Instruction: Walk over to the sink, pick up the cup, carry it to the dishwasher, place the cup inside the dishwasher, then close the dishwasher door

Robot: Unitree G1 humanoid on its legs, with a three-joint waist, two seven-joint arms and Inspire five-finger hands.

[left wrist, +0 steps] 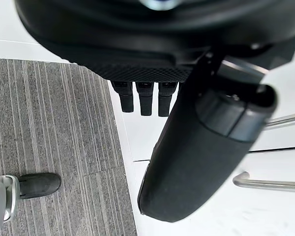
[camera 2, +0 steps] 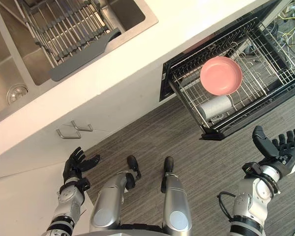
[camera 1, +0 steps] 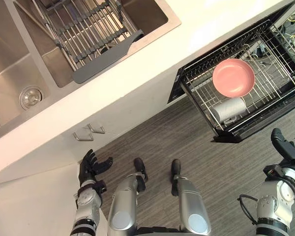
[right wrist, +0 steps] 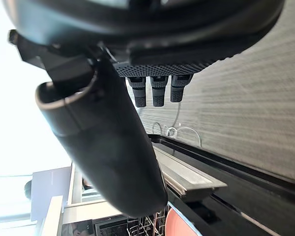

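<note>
the cabinet front and the dishwasher rack lie between the surface's (camera 1: 137, 69) front edge and both hands. the dishwasher rack (camera 1: 280, 59) stands pulled out from under that edge. 1 pale grey cup (camera 1: 229, 109) lies on its side near the rack's front corner, just beside 1 pink bowl (camera 1: 233, 77). the left hand (camera 1: 91, 164) and right hand (camera 2: 278, 150) hang empty, fingers spread. 2 cabinet handles (camera 1: 83, 136) sit below the edge.

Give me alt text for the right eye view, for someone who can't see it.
A pale cup lies on its side in the open dishwasher rack beside a pink bowl. The left robot hand and right robot hand hover open and empty over the floor.
</note>
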